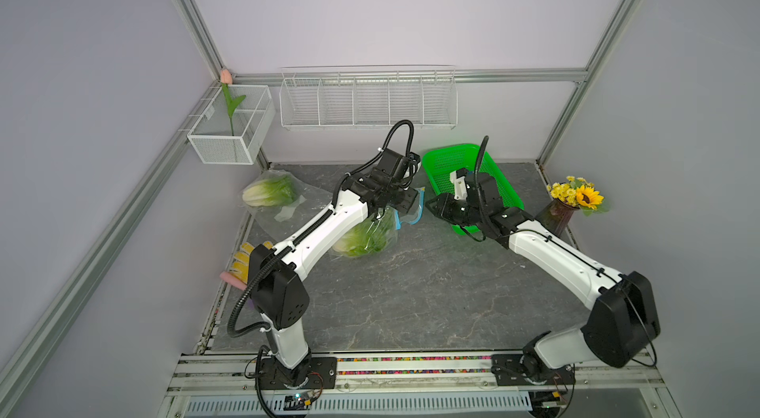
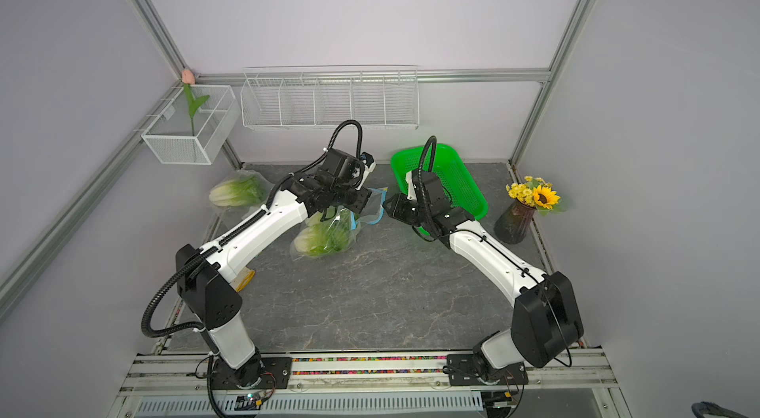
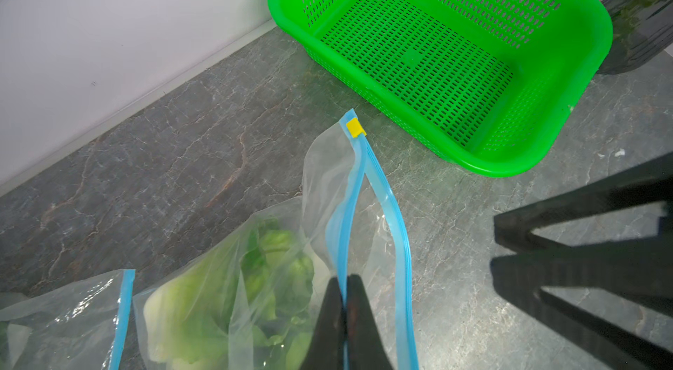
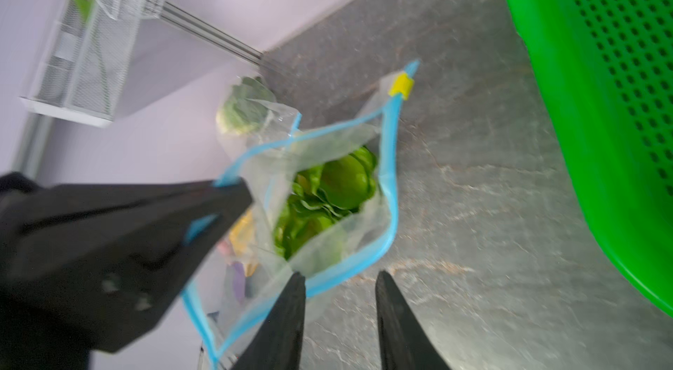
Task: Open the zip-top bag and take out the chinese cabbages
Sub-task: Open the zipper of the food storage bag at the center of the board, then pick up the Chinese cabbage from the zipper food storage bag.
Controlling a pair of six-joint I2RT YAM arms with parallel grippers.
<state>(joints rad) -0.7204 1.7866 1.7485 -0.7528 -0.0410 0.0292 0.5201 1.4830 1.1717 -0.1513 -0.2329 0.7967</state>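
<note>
The zip-top bag (image 4: 338,139) is already opened: one blue rim is clamped in the shut left pincer (image 3: 344,288), while the right pincer (image 4: 340,275) is parted and empty, just beside the opposite rim. The chinese cabbages (image 4: 327,197) are seen inside, below both pincers, not yet removed.

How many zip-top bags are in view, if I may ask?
2. One bag is in the left fingers; the other bag lies by the left wall, around a cabbage. More may be hidden.
</note>
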